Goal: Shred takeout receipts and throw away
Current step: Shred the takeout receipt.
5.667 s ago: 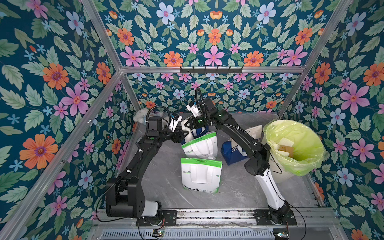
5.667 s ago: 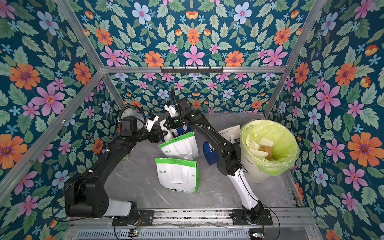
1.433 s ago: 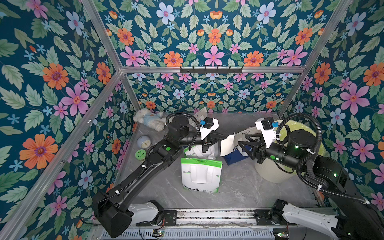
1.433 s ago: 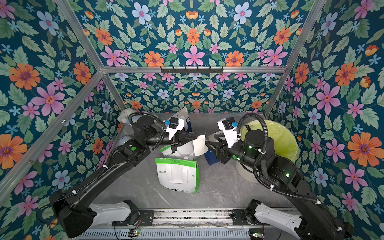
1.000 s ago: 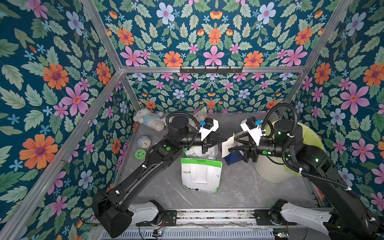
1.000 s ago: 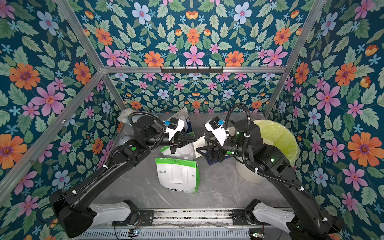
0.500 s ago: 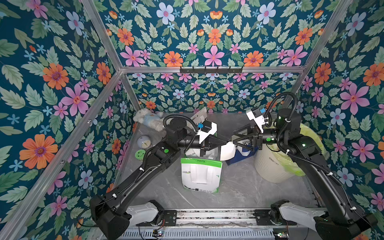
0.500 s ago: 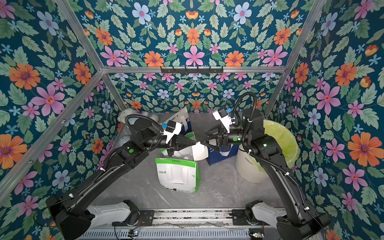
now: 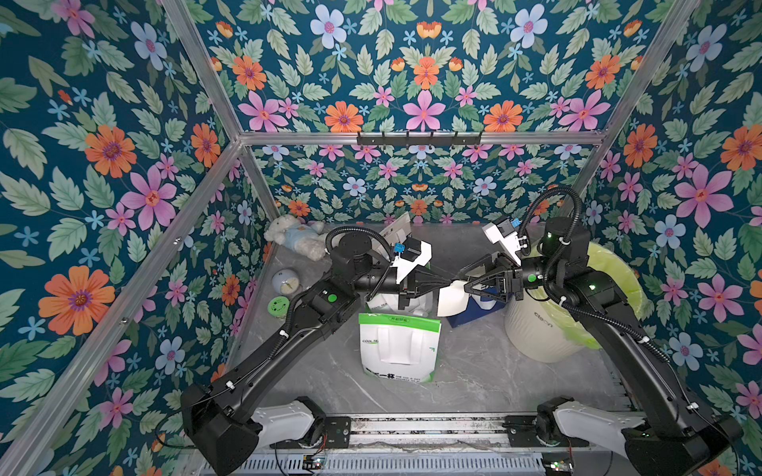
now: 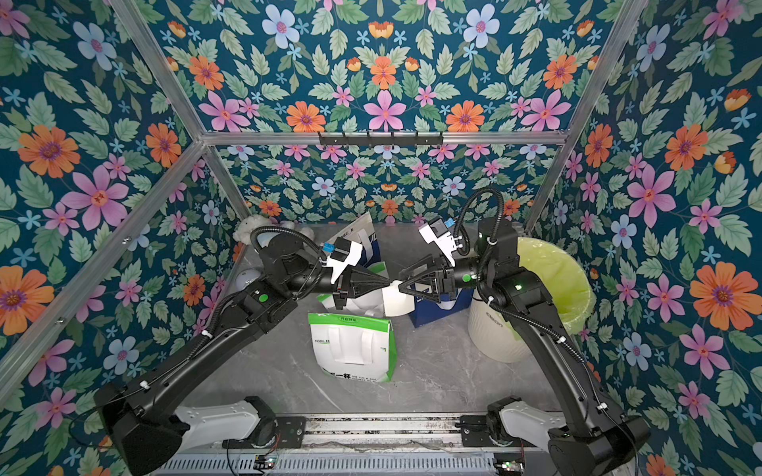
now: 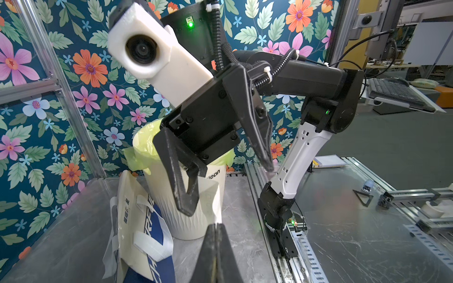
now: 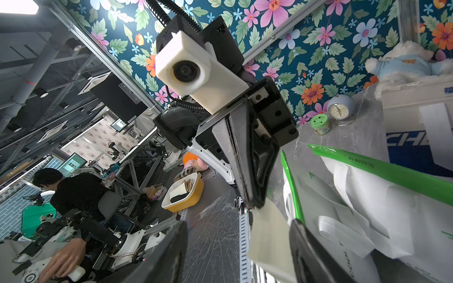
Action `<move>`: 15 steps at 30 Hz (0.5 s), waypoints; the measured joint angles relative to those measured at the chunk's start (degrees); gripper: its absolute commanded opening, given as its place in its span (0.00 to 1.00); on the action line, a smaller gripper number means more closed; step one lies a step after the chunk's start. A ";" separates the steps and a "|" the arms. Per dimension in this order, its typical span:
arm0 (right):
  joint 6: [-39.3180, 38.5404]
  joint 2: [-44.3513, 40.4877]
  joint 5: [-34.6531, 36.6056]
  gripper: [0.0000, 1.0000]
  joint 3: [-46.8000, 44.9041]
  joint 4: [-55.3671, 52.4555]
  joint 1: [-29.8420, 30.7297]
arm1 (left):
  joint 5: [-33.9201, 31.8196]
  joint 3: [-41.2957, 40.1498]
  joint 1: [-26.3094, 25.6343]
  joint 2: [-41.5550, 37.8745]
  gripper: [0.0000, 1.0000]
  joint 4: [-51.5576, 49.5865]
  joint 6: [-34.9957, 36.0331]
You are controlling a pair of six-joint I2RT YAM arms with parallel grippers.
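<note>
Now the right arm has swung over from the back left to the middle of the table (image 9: pixel 486 371), and the two pincers sit nose to nose in the air above the bags. A moment earlier it was already close to the sheet.

The left pincer (image 9: pixel 448 283) is clenched on the top edge of a white receipt (image 9: pixel 451 301), which hangs limp below it, clear of the table and just above the green-and-white bag (image 9: pixel 398 350). In its wrist view the two fingers press flat together at (image 11: pixel 215 229), with the receipt (image 11: pixel 212 199) rising from them.

The right pincer (image 9: pixel 464 282) is spread, one finger on each side of the same edge and close beside the left tips. Its wrist view shows the receipt (image 12: pixel 269 235) between its wide-set fingers (image 12: pixel 307 247), with clear space on both sides, so it has no grip yet. Both top views agree: the left pincer (image 10: pixel 389 282) is pinched to a point and the right pincer (image 10: pixel 402 281) stands apart around the receipt (image 10: pixel 398 303).

My judgement is that the tear is about to be set up. The right pincer needs to close beside the left one, and then the two must pull apart. The paper is thin and floppy, so a bite too near the corner could slip off instead of ripping. The bin stands just behind the right arm, ready for the piece.
</note>
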 measured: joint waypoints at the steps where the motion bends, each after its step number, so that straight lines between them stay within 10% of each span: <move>1: -0.28 -0.07 0.33 0.59 0.00 -0.44 0.00 | -0.02 0.00 0.00 0.00 0.00 0.24 0.00; 15: -1.60 -0.59 7.74 0.11 0.37 -4.17 0.04 | -0.48 0.96 0.00 1.38 0.00 1.31 -1.44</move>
